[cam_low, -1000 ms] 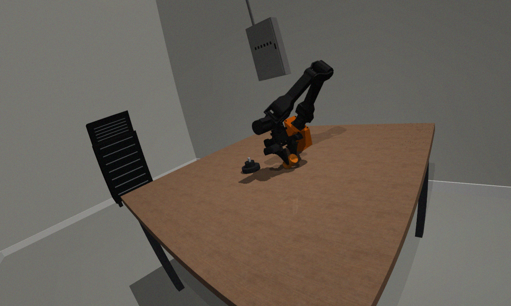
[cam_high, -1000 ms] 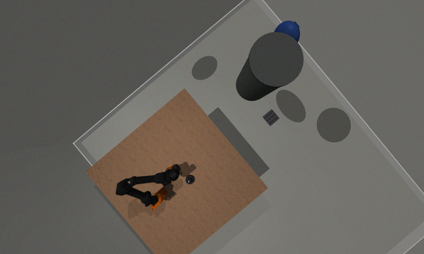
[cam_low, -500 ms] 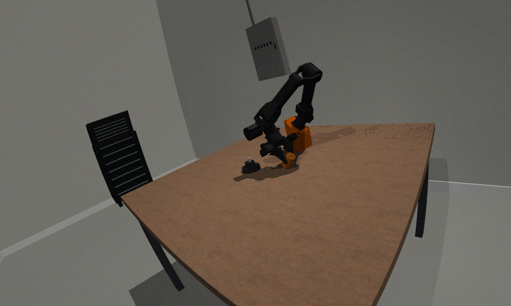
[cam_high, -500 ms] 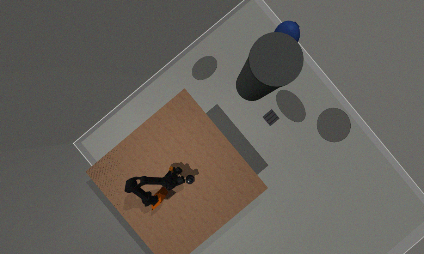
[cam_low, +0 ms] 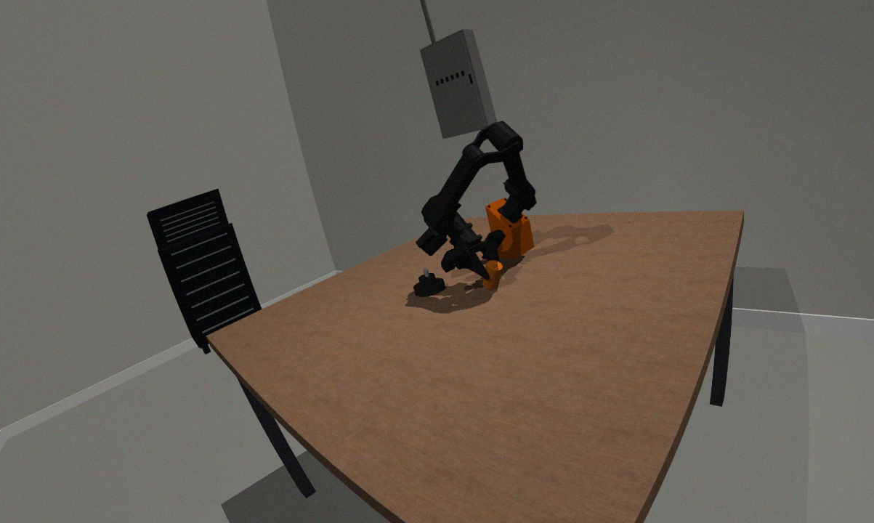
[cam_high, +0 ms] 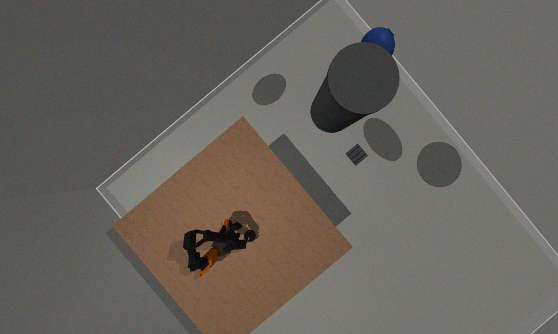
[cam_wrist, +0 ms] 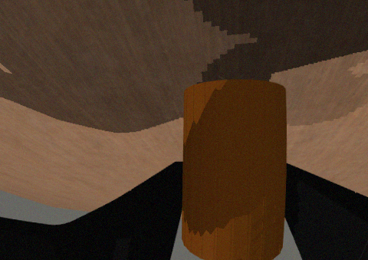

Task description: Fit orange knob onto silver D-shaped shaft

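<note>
The orange knob (cam_high: pixel 226 222) (cam_low: pixel 492 274) (cam_wrist: pixel 234 153) is held between the fingers of my gripper (cam_low: pixel 490 269) (cam_wrist: pixel 230 172). In the exterior view it looks roughly upright with a slight tilt, low over the table or touching it; I cannot tell which. Its hole is not visible. The black round pedestal (cam_high: pixel 250 236) (cam_low: pixel 429 286) stands on the table to the left of the knob in the exterior view, apart from it. The silver shaft (cam_low: pixel 426 273) points up from it, bare; its flat side is too small to make out. The wrist view does not show the pedestal.
The arm's orange base (cam_high: pixel 210 260) (cam_low: pixel 518 240) stands behind the gripper on the wooden table (cam_high: pixel 272 274) (cam_low: pixel 492 390). Part of the arm hangs close to the pedestal in the top view. A black slatted object (cam_low: pixel 208 269) stands beyond the table's left edge.
</note>
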Tool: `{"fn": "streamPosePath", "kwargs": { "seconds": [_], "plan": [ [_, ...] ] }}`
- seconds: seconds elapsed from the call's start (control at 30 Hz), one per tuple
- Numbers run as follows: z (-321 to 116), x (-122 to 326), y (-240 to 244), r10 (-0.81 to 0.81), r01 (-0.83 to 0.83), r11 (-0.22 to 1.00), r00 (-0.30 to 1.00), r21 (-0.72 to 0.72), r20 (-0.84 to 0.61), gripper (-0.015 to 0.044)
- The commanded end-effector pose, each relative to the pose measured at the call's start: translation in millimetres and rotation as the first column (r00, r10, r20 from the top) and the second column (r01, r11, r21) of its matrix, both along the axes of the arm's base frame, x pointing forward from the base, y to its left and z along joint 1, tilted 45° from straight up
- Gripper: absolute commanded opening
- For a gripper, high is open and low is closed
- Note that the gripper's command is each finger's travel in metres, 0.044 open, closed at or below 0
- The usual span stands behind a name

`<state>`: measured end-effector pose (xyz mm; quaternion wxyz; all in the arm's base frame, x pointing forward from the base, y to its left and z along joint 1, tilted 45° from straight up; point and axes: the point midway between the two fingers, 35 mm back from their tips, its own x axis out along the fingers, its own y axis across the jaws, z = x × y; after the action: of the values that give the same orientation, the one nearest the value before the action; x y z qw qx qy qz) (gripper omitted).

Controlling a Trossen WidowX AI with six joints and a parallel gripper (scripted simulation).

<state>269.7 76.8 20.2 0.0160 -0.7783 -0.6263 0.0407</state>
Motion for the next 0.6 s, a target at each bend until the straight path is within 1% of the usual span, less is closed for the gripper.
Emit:
{"fn": "streamPosePath", "kwargs": {
  "seconds": [0.0, 0.3, 0.43, 0.57],
  "plan": [
    [-4.0, -2.2, -4.4, 0.026, -0.026, 0.999, 1.0, 0.019, 0.016, 0.0181],
    [-4.0, -2.2, -4.4, 0.026, -0.026, 0.999, 1.0, 0.019, 0.016, 0.0181],
    [-5.5, -2.5, -5.8, 0.026, -0.025, 0.999, 0.999, 0.037, -0.032, 0.0181],
    [-4.7, -2.6, -5.6, 0.027, -0.027, 1.0, 1.0, 0.013, -0.001, 0.0181]
  ]
}}
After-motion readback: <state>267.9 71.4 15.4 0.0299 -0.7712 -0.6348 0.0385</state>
